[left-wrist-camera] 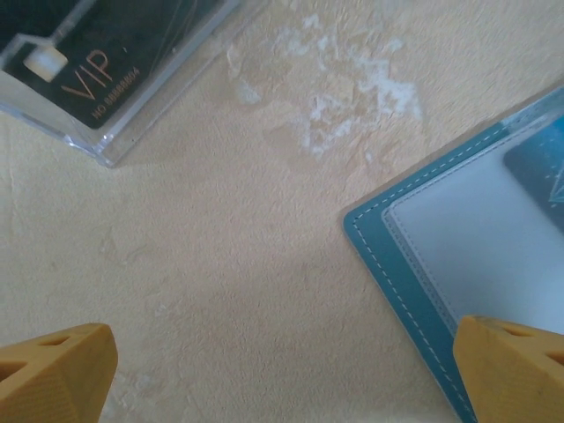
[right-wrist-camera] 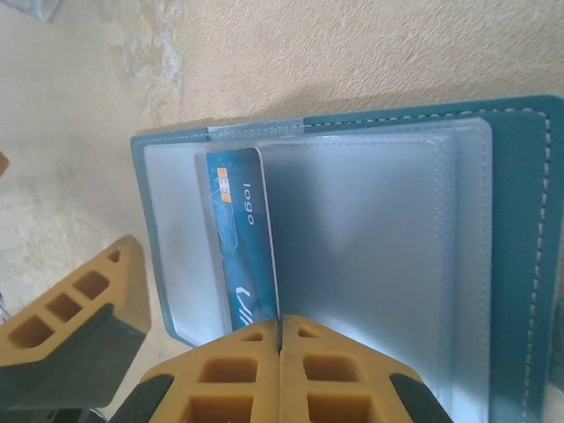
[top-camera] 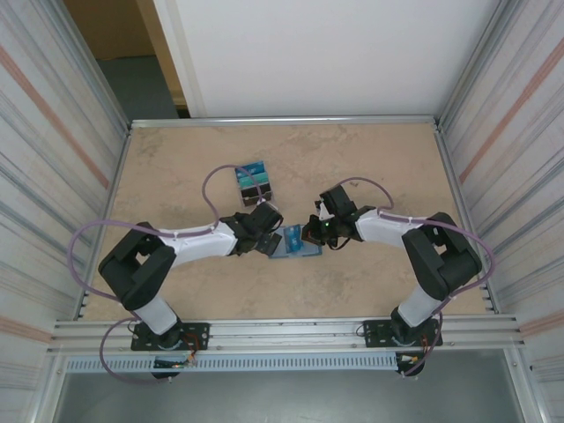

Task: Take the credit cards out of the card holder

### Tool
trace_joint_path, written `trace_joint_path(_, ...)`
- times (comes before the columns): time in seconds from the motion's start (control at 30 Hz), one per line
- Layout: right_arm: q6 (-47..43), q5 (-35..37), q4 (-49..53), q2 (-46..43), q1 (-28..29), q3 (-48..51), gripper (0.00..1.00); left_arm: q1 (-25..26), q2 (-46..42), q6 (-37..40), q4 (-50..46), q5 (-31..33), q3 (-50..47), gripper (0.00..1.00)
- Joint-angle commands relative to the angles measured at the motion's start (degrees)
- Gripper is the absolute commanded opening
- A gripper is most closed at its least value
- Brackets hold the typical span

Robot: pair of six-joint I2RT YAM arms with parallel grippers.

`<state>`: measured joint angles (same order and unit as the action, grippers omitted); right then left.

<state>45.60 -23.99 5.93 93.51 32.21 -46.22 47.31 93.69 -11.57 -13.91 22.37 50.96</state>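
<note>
Teal holder (right-wrist-camera: 520, 264) open, blue card (right-wrist-camera: 242, 238) in its pocket.
Right claw (right-wrist-camera: 280, 328) pressed together at the card's end; left claw (left-wrist-camera: 282, 370) spread nearby.

The right pincer (right-wrist-camera: 280, 333) covers one end of the blue card (right-wrist-camera: 242, 242).

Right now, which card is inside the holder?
The blue logo card, tucked into the holder; the black VIP card sits apart in a clear case.
</note>
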Motion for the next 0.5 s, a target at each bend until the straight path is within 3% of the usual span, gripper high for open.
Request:
trace_joint_path(0.0,-1.4,1.6,2.3,-1.9,-0.3,-1.1,0.0,0.0,-2.8,1.3,-0.7,-0.5,2.3,0.99)
trace_joint_path(0.47,-1.1,2.1,2.6,-4.4,-0.3,-0.2,0.0,2.0,5.5,2.8,1.9,-0.7,6.8,0.99)
